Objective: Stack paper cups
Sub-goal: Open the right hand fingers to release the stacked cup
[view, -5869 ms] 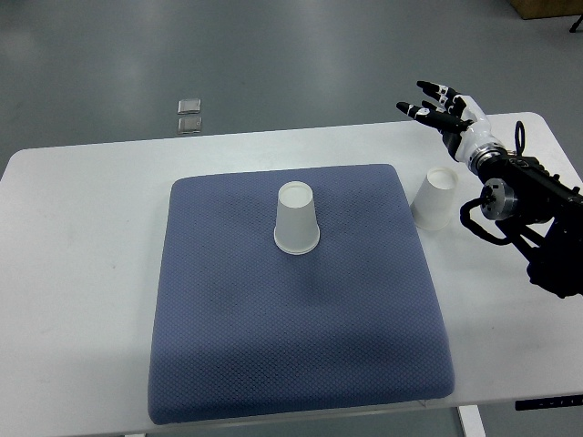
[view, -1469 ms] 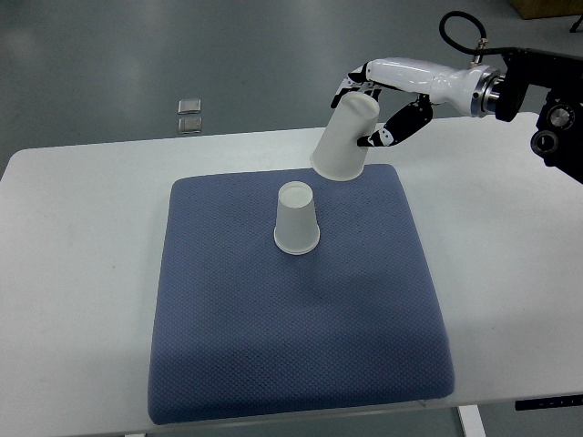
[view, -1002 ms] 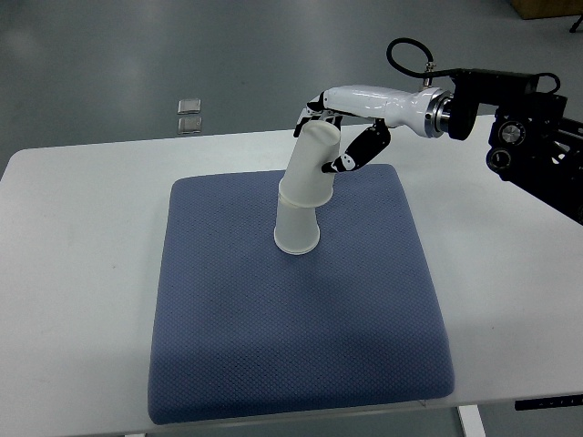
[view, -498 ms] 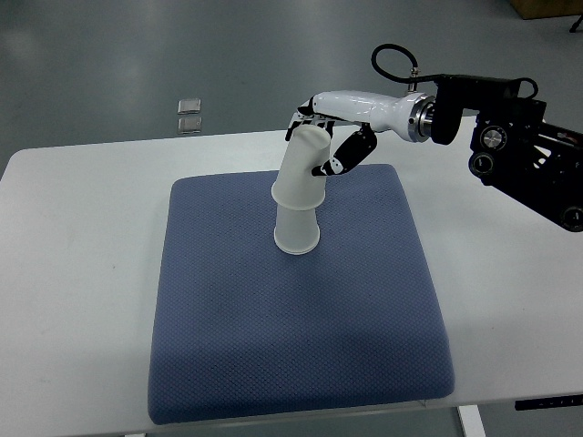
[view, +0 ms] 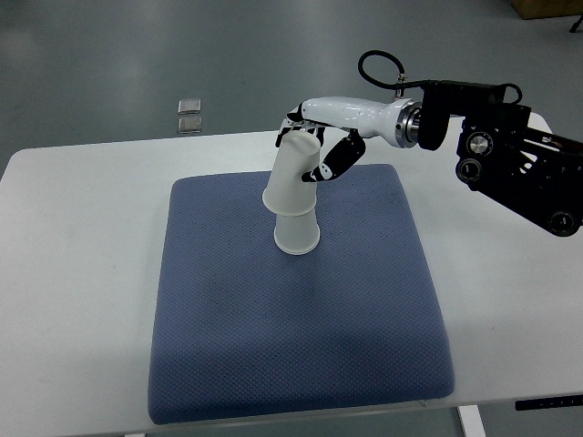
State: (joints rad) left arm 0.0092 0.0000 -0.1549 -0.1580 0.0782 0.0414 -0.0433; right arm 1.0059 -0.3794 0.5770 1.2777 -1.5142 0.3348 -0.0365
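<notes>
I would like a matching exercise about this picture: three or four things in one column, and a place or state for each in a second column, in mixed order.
Things:
1. upper paper cup
2. lower paper cup
3. blue mat
4. two small metal squares

Places or states:
A. on the floor beyond the table
B. lies flat on the white table
C. tilted, held by the right hand
D. stands upside down on the mat

Pairs: 1-C, 2-D, 3-B, 4-A

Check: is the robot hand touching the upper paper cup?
Touching. The top view shows the right robot hand wrapped around the tilted upper paper cup.
</notes>
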